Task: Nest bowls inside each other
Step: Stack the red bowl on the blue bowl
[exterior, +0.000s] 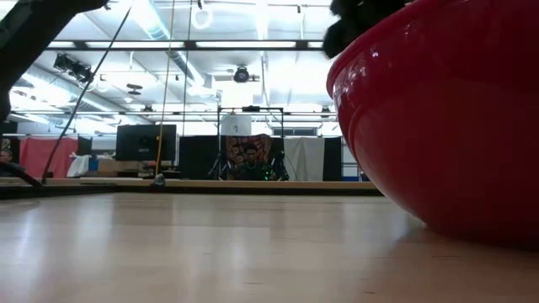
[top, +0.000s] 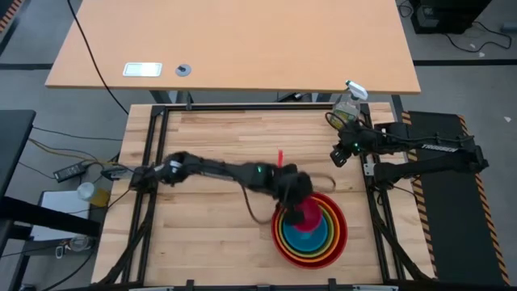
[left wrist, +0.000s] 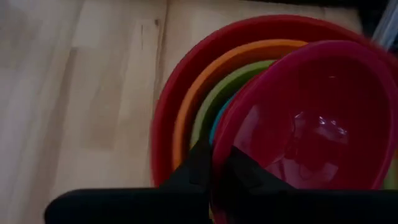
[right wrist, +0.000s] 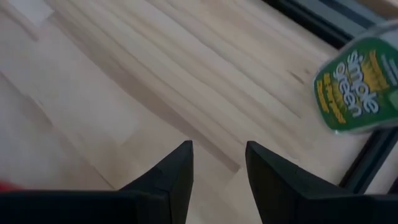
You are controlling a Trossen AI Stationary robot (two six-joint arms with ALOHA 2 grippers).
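A red bowl (top: 340,242) stands on the wooden table near its right front, with an orange bowl (left wrist: 185,115), a lime green bowl (left wrist: 208,102) and a blue bowl (left wrist: 214,129) nested inside it. A pink bowl (left wrist: 311,118) sits tilted over the far left part of this stack, and my left gripper (top: 297,204) is shut on it. The low view shows the red bowl's wall (exterior: 446,126) resting on the board. My right gripper (right wrist: 217,168) stands open over bare wood near the table's far right corner, with nothing between its fingers. My left gripper pinches the pink bowl's rim (left wrist: 219,152), one finger (left wrist: 189,174) outside the wall and one (left wrist: 249,177) inside. The fingers slant down from the table's left side. The bowl is tilted over the nested bowls; whether its bottom touches the blue bowl I cannot tell.
A clear spray bottle with a green label (top: 349,103) (right wrist: 357,87) stands at the far right corner, close to my right gripper. Black frame rails (top: 149,162) run along the table's edges. A small red thing (top: 280,155) is fixed to my left gripper. Bare board lies left of the stack.
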